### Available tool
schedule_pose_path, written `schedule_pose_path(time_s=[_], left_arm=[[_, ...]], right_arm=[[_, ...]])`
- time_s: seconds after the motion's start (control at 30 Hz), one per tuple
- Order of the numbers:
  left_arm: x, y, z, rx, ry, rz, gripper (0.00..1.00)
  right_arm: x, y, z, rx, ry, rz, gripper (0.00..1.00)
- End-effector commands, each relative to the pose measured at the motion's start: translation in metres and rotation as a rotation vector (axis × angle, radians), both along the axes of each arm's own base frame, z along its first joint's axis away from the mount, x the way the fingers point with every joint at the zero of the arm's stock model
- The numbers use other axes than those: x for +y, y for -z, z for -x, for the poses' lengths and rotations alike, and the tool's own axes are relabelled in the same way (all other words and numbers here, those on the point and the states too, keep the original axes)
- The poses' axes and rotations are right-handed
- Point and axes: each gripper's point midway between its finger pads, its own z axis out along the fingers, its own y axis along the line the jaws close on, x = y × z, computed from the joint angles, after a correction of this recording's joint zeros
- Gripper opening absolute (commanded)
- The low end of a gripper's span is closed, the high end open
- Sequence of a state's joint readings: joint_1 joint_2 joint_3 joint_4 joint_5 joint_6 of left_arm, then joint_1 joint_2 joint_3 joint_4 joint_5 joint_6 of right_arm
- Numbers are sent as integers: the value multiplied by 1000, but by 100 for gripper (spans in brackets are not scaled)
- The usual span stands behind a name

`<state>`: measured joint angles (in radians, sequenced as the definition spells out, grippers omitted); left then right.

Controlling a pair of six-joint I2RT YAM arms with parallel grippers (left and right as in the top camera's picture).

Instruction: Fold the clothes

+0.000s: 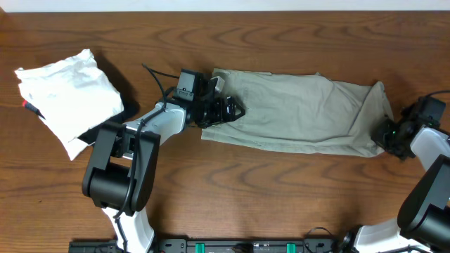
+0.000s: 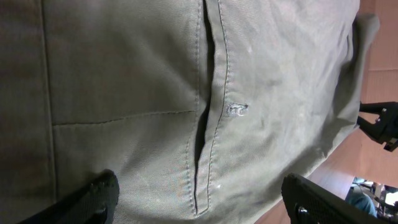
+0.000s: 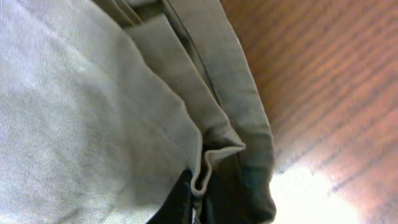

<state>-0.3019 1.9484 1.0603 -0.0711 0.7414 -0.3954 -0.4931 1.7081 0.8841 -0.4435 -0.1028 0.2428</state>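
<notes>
The greyish-khaki garment (image 1: 302, 112) lies stretched out across the middle and right of the wooden table. My left gripper (image 1: 228, 110) is over its left end. In the left wrist view the fingers (image 2: 205, 205) are spread wide, just above the cloth (image 2: 124, 74), with a stitched pocket slit (image 2: 205, 112) between them. My right gripper (image 1: 388, 133) is at the garment's right end. In the right wrist view its dark fingers (image 3: 199, 196) are shut on a folded edge of the cloth (image 3: 93, 124), which is slightly raised there.
A white folded garment (image 1: 67, 98) lies at the far left on a black cloth (image 1: 125, 91). Bare wooden table (image 1: 281, 190) shows in front of the garment. The right arm's gripper shows at the right edge of the left wrist view (image 2: 382, 124).
</notes>
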Motion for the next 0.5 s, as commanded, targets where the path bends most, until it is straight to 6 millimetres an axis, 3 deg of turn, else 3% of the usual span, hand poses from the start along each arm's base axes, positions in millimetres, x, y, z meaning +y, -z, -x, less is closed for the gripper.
schedule_pose_path(time_s=[0.0,0.23,0.47], left_arm=[[16,38,17,101,-33,-80,87],[16,38,17,100,-33,-80,87],[16,38,17,100,-33,-80,86]], right_arm=[[-16,-1,11,39,79,19,1],[-27,-9,29,103,159,-17,2],[-57,-22,61,227,271,47,8]])
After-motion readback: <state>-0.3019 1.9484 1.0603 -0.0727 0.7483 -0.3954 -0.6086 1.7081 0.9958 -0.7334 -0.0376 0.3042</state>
